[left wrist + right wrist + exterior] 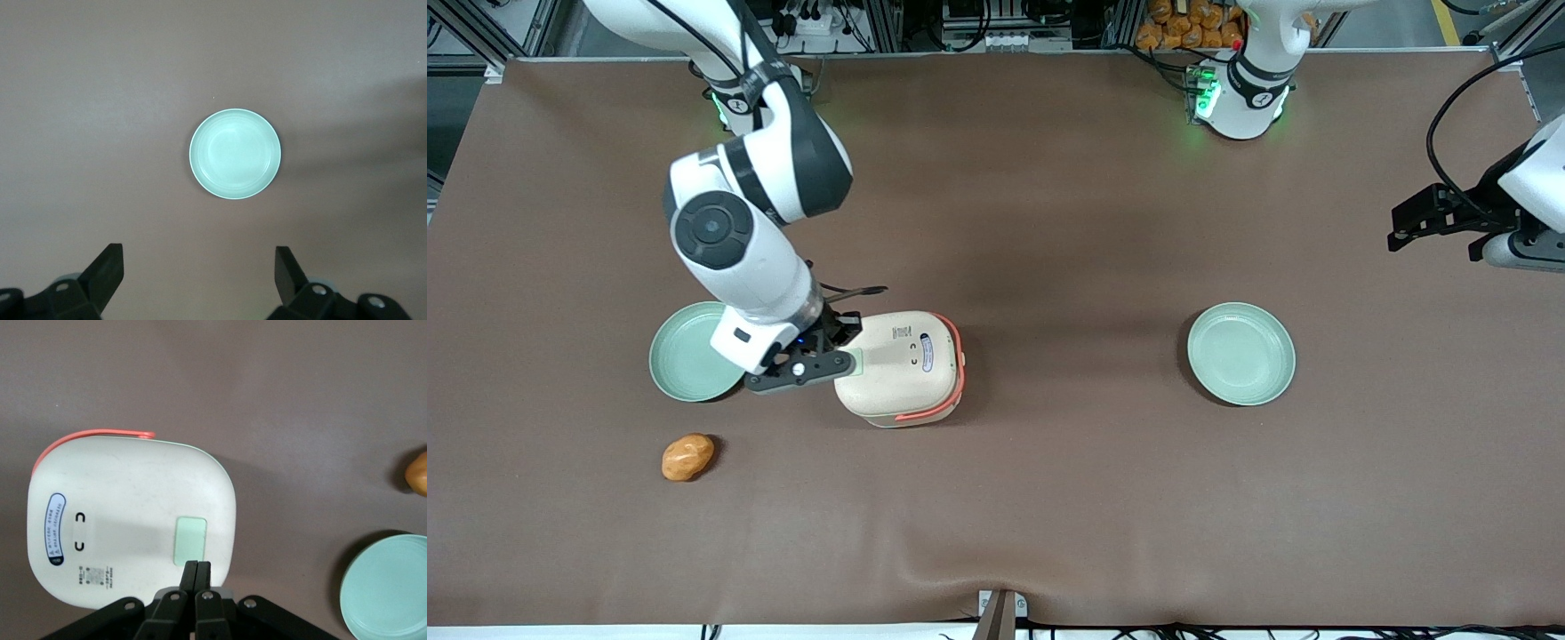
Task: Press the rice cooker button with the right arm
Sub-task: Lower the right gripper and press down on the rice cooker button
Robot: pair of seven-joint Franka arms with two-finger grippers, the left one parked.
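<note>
The rice cooker (903, 366) is a cream rounded-square box with a coral-orange handle band, lid closed, standing on the brown table. Its pale green rectangular button (190, 540) sits on the lid near the edge that faces the working arm. My right gripper (852, 348) is over that edge of the lid, beside the button. In the right wrist view the gripper (197, 564) has its two black fingers pressed together, empty, with the tips right at the button's edge.
A pale green plate (689, 352) lies beside the cooker, partly under the right arm; it also shows in the right wrist view (387, 587). An orange potato-like object (687, 457) lies nearer the front camera. A second green plate (1241, 353) lies toward the parked arm's end.
</note>
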